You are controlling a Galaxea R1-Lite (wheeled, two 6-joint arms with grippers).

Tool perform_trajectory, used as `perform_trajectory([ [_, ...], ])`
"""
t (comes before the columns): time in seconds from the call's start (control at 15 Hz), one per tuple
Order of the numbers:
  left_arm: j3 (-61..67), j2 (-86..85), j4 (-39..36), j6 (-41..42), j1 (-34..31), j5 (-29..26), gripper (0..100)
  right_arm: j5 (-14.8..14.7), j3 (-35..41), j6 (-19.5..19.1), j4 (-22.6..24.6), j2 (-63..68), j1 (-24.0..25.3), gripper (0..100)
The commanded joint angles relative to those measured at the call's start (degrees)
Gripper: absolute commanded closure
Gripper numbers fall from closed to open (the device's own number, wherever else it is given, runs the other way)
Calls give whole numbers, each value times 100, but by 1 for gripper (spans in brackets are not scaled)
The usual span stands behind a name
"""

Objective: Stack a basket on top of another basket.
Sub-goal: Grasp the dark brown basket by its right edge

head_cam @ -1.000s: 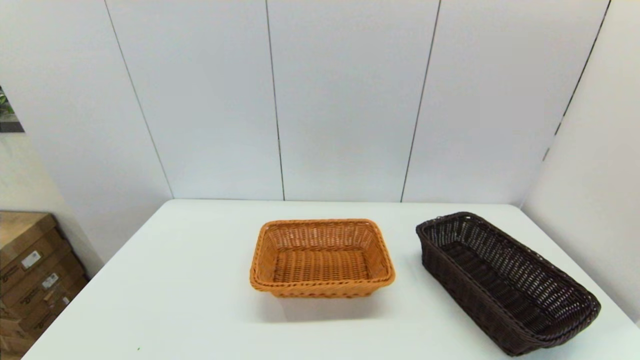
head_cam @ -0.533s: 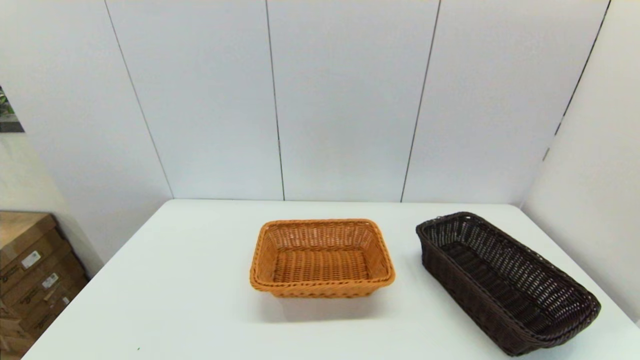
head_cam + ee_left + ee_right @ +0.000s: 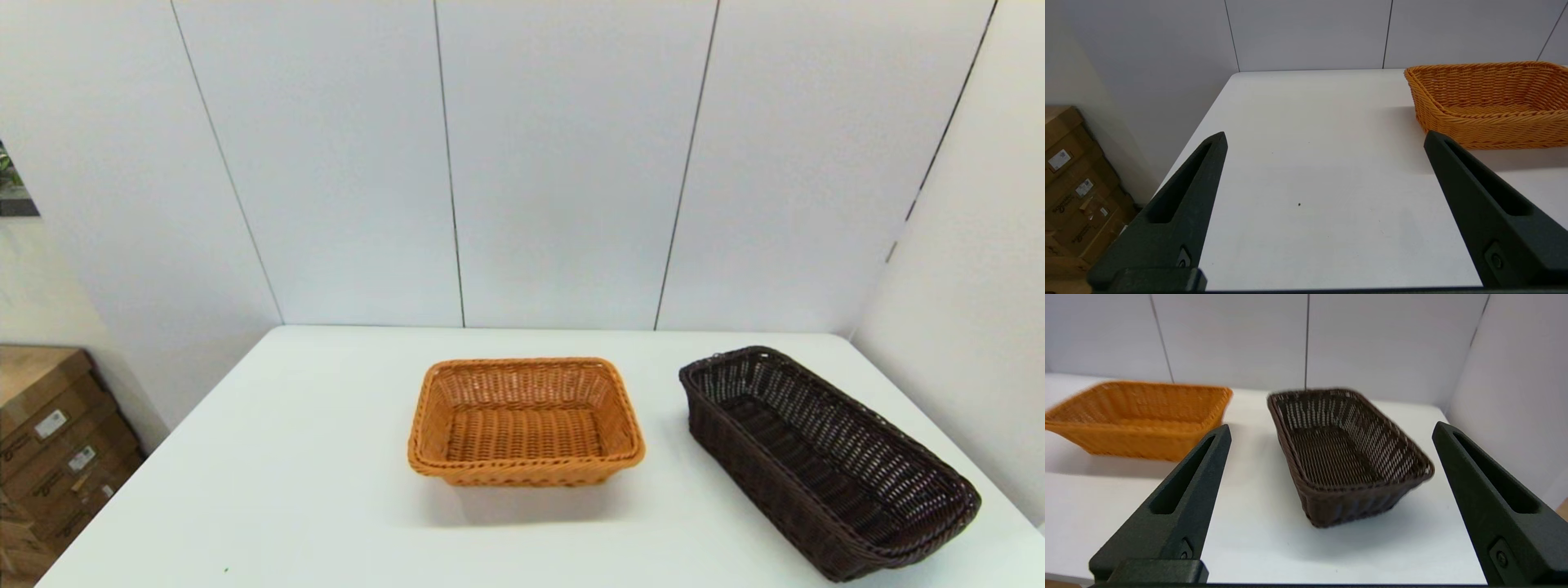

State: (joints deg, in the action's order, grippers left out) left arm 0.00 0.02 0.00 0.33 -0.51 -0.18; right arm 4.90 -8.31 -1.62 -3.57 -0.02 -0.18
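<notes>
Two baskets on white tabletop (image 3: 310, 457), apart, not stacked, neither held.

Item 1: dark brown basket (image 3: 824, 457). Rectangular, long, open-weave sides, braided rim. Upright on right part of tabletop, long axis angled from far centre toward near right corner. Empty. Seen also in right wrist view (image 3: 1345, 457), ahead of the jaws and between their lines of sight, untouched.

Item 2: orange basket (image 3: 525, 422). Rectangular, flared sides, braided rim. Upright near middle of tabletop, long side facing robot, to left of item 1 with a strip of bare tabletop between. Empty. Seen also in left wrist view (image 3: 1490, 102) and right wrist view (image 3: 1137, 416).

Item 3: left gripper (image 3: 1325, 141). Out of head view. Hung over near left part of tabletop, jaws spread wide, nothing between them. Orange basket beyond and to its right, not touched.

Item 4: right gripper (image 3: 1331, 430). Out of head view. Hung at near edge of tabletop, facing dark brown basket, jaws spread wide, nothing grasped.

Surroundings: grey panelled wall (image 3: 571, 163) behind; cardboard boxes (image 3: 49, 457) on floor off left side.
</notes>
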Motion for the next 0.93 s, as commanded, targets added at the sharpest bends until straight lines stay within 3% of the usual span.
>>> perform_trajectory([
  [0.07,9,-11,9,2,-2,1,0,345,-970,-5,-671,222,1,0],
  [0.53,9,-11,0,2,-2,1,0,292,-2245,4,-785,2859,159,0],
  [0.93,9,-11,0,2,-2,1,0,283,-2781,22,-759,5039,36,0],
])
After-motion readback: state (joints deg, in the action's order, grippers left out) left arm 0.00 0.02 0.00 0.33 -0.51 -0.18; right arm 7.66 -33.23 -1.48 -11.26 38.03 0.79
